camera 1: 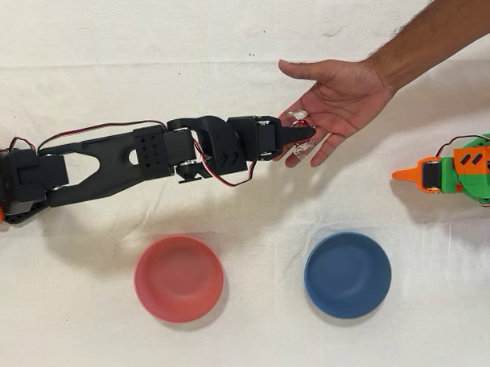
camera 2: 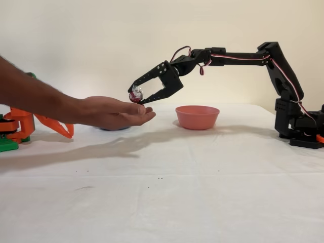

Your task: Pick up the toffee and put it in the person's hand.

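White table [camera 2: 202,177]: two bowls, one toffee [camera 2: 135,94] between fingers [camera 2: 147,77] above hand [camera 2: 114,111].

Open cloth [camera 1: 258,328] surrounds 2 bowls: red bowl [camera 1: 178,278], blue bowl [camera 1: 347,274].

A white cloth covers the surface [camera 1: 258,328]; a pink bowl [camera 1: 178,278] and a blue bowl [camera 1: 347,274] sit on it, apart.

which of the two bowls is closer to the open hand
The blue bowl. In the overhead view it sits almost straight below the hand; the red bowl lies farther left, under the black arm.
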Controlling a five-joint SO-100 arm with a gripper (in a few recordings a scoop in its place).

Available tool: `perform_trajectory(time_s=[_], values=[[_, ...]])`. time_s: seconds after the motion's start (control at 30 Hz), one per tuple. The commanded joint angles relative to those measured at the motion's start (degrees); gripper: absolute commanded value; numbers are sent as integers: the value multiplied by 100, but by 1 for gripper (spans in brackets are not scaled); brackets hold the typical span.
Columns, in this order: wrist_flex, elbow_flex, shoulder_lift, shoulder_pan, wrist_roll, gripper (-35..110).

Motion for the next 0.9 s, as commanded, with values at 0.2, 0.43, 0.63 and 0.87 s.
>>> perform_trajectory(time_s=[0.2, 0.43, 0.63, 0.87], values=[[-308, 44, -26, -70, -35, 11], [-193, 44, -70, -123, -237, 14], [149, -70, -26, -132, -396, 20], [615, -202, 167, -149, -492, 23]])
